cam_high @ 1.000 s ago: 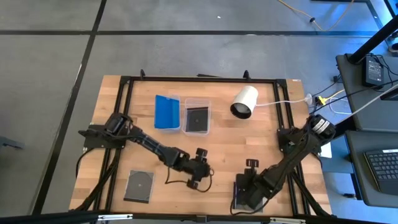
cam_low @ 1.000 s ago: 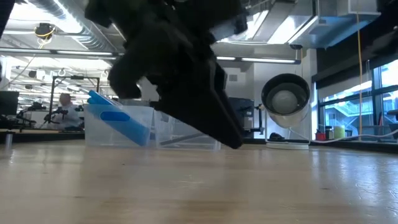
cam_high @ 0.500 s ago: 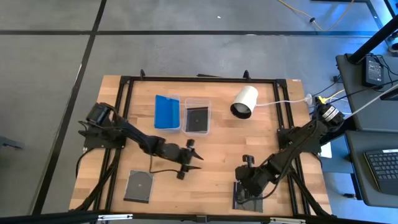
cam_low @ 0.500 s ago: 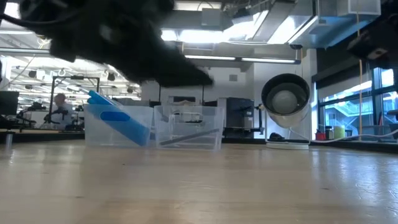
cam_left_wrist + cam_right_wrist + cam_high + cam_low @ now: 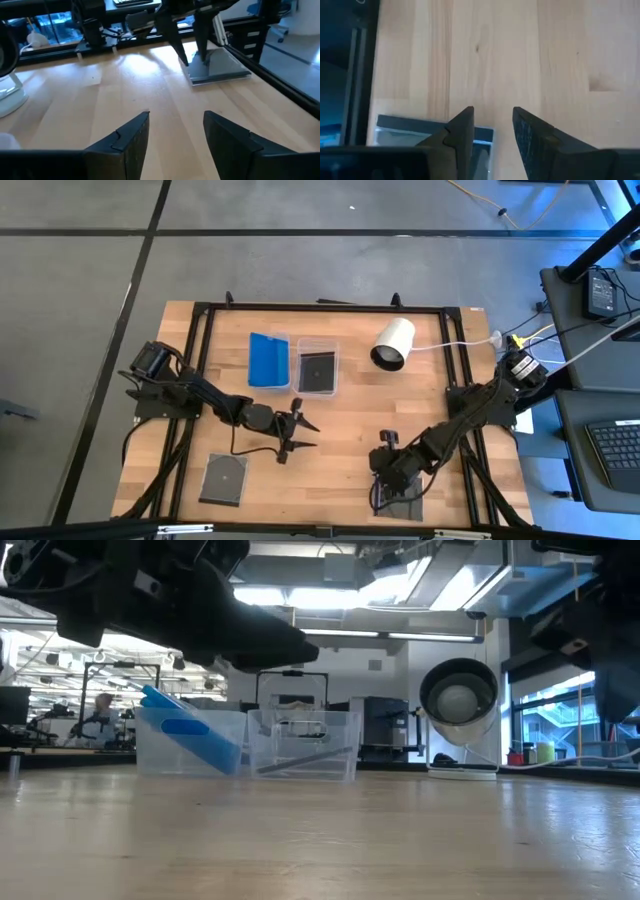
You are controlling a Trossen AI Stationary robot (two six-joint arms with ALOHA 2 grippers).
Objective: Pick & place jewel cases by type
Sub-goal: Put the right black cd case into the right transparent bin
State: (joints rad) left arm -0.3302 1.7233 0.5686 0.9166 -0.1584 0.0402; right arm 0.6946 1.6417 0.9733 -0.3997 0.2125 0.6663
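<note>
The right hand [image 5: 385, 470], fingers apart and empty, has been shifted left above a dark jewel case [image 5: 403, 502] at lower right. The left hand [image 5: 300, 432], open, has been drawn back mid-tabletop; neither case is gripped.

No words, labels, brands, numbers or signs can be read on anything in these camera views.
</note>
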